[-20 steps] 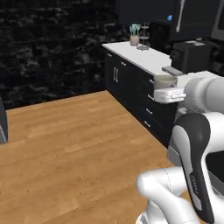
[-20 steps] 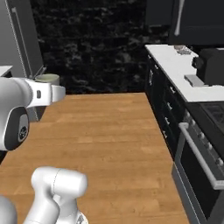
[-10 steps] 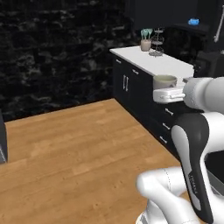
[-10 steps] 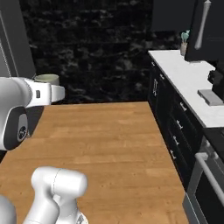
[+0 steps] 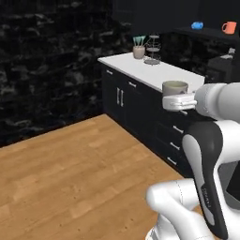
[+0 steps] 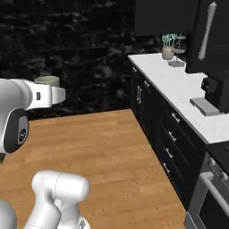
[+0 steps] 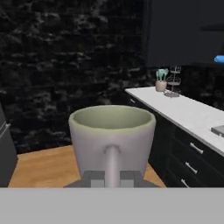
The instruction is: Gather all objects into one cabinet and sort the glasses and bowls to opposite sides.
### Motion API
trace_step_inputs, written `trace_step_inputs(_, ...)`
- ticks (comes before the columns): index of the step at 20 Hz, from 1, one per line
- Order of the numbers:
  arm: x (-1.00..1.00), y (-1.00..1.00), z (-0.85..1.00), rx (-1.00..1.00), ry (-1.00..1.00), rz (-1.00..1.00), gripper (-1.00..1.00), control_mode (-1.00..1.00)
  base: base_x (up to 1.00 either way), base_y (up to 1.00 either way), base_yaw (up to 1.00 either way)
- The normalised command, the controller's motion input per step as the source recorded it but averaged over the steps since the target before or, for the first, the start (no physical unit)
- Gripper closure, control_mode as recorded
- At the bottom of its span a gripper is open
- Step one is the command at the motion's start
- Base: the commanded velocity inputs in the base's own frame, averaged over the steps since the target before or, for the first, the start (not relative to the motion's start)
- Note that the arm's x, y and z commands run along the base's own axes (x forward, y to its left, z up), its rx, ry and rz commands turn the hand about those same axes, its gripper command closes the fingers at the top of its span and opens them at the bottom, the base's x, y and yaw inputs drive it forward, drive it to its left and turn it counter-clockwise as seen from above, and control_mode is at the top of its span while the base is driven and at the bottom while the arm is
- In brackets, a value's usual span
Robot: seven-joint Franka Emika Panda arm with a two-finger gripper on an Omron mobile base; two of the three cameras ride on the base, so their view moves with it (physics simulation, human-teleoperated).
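Gripper (image 7: 112,177) grasps beige mug (image 7: 112,138) upright, handle toward camera, held over wood floor (image 5: 70,178). Blue bowl (image 5: 197,25) and orange mug (image 5: 229,27) sit apart on cabinet shelf (image 5: 213,33) above white counter (image 5: 154,75).

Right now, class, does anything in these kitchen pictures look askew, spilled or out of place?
Nothing looks spilled or damaged. The pale mug sits upright in the gripper, out over the wooden floor rather than on any surface. The blue bowl and orange mug stand upright on the cabinet shelf, apart from each other.
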Motion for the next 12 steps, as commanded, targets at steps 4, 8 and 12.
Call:
trace_step_inputs(4, 0.00, 0.00, 0.00, 0.00, 0.00, 0.00, 1.00, 1.00, 0.61, 0.16, -0.57)
trace_step_inputs(8, 0.00, 0.00, 0.00, 0.00, 0.00, 0.00, 1.00, 1.00, 0.69, 0.39, -0.52)
trace_step_inputs(12, 0.00, 0.00, 0.00, 0.00, 0.00, 0.00, 1.00, 1.00, 0.76, 0.48, -0.47)
